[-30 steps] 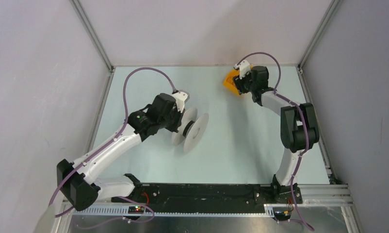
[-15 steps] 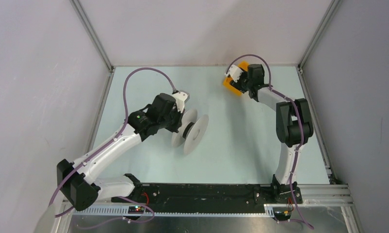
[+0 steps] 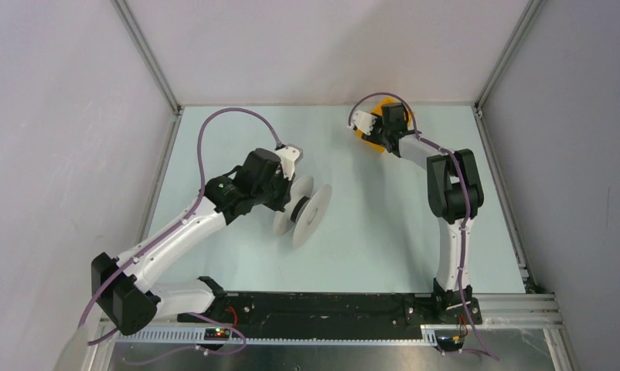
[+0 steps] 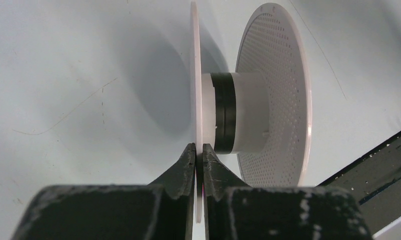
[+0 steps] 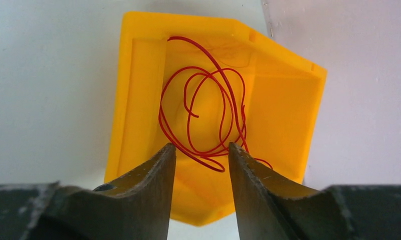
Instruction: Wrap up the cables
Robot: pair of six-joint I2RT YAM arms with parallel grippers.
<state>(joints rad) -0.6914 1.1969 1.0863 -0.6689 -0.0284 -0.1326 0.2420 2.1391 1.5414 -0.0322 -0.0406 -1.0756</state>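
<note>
The cables (image 5: pixel 203 115) are thin red wire in loose loops lying inside a yellow bin (image 5: pixel 283 115). My right gripper (image 5: pixel 201 150) hangs over the bin, open, one fingertip on each side of the lowest loops and closed on nothing. In the top view this gripper (image 3: pixel 380 131) covers most of the bin (image 3: pixel 369 142) at the back of the table. A white spool (image 4: pixel 273 100) with a dark band on its hub stands on edge at mid table (image 3: pixel 303 209). My left gripper (image 4: pixel 199 150) is shut on the spool's thin near flange (image 4: pixel 194 75).
The table is pale, walled in grey on three sides, and the bin sits close to the back wall. Purple hoses loop above both arms. A black rail (image 3: pixel 322 305) runs along the near edge between the arm bases.
The right arm has swung left and now sits over the bin, its jaws somewhat narrower. The left arm and the spool have stayed put.
</note>
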